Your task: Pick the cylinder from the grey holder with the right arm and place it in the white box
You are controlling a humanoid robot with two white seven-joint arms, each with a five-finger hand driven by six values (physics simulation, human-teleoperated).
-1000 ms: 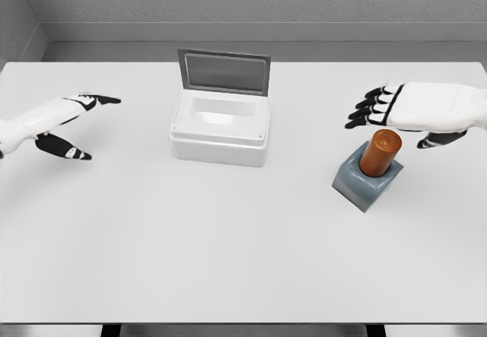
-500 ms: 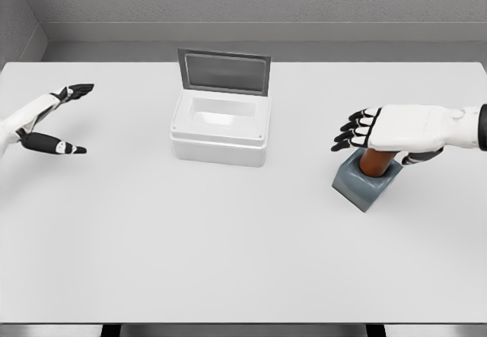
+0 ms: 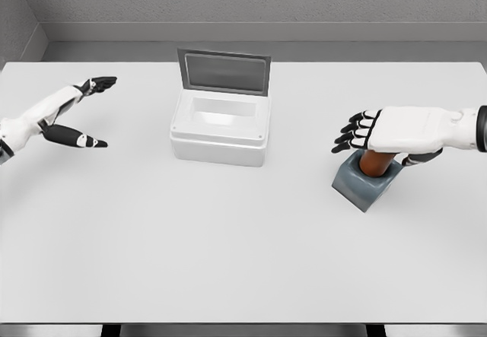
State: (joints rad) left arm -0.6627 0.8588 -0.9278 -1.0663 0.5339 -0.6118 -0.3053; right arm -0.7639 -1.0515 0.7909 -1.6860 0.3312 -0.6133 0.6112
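The right robot hand sits flat over the cylinder, palm down, fingers stretched out to the left and not closed on anything: no grasp yet. The cylinder stands in the grey holder at the right of the worktop, its top hidden under the palm, only the lower orange body showing. Whether the palm touches the top cannot be told from here.

To do this step well, the fingers and thumb probably need to come down either side of the body and wrap it above the holder's rim, then lift straight up so the holder doesn't tip or drag along. A sideways pull looks risky.

The box waits well apart to the left, lid up, cavity clear. The left robot hand hangs spread and empty at the far left.
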